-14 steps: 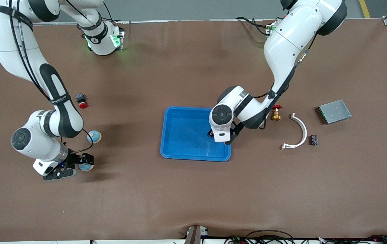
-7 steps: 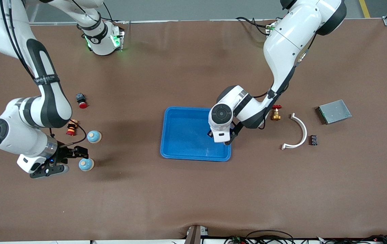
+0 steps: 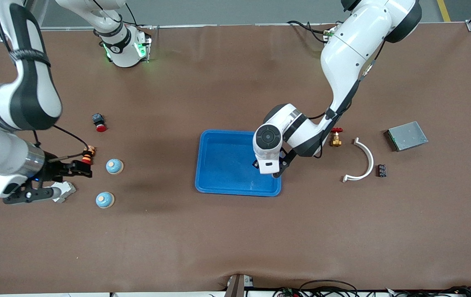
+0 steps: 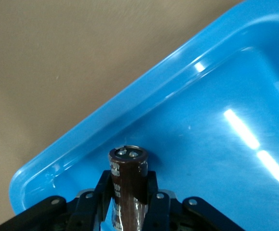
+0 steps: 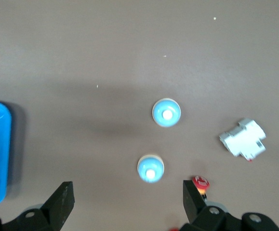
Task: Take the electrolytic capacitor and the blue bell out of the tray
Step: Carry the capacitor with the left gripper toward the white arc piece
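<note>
Left jaws just clamped the capacitor; right arm has backed off from the bells.

I see the left gripper [image 4: 127, 204] down in the tray [image 3: 223, 165], at the corner nearest the left arm's end, now clenched around the dark capacitor [image 4: 128, 185], which a second ago it only straddled. The capacitor is not yet out of the tray; I judge the lift comes next. My right gripper [image 3: 60, 181], fingers spread and empty, has pulled away over bare table at the right arm's end. Two blue bells [image 3: 114, 166] [image 3: 105, 199] sit on the table, well apart from the tray, so that half looks done.
</note>
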You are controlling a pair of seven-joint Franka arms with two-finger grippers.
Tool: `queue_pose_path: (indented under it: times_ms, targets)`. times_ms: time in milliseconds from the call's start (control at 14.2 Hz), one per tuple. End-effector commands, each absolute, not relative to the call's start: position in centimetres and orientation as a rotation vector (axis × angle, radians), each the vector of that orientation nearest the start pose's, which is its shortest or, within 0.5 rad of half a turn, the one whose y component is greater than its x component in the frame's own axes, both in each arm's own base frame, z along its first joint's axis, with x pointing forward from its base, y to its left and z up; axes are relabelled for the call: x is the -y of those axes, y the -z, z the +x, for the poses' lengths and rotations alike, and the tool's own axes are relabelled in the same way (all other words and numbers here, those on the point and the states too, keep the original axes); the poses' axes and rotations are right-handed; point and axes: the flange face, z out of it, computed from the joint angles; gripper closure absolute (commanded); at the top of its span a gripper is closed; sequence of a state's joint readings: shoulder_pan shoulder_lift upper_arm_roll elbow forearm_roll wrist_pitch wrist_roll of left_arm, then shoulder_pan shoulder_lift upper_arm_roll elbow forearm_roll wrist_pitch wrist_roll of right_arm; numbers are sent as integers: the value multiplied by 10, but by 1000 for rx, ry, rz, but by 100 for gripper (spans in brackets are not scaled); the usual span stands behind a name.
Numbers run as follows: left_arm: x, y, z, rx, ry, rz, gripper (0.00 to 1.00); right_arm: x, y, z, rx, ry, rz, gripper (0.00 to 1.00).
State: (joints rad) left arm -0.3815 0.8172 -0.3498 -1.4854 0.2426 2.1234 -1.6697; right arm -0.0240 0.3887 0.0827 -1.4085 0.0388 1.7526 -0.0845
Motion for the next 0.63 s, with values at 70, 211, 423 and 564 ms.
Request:
queue_pose_path:
  times_ms: [70,211,423,564]
  targets:
    - [424,-250,569,1232,-66,-2807,100,-28,-525,663,148,-69,-3083,0]
    - [409,-270,578,1168,-68,-2831,100,-22,-549,654,37,-31,-3091,0]
    - [383,-293,593,1074,-73,-2872,100,-7,-568,640,-52,-70,-3088,0]
    - [365,-302,598,910,-104,-2905,100,-1,-592,632,-61,-15,-3086,0]
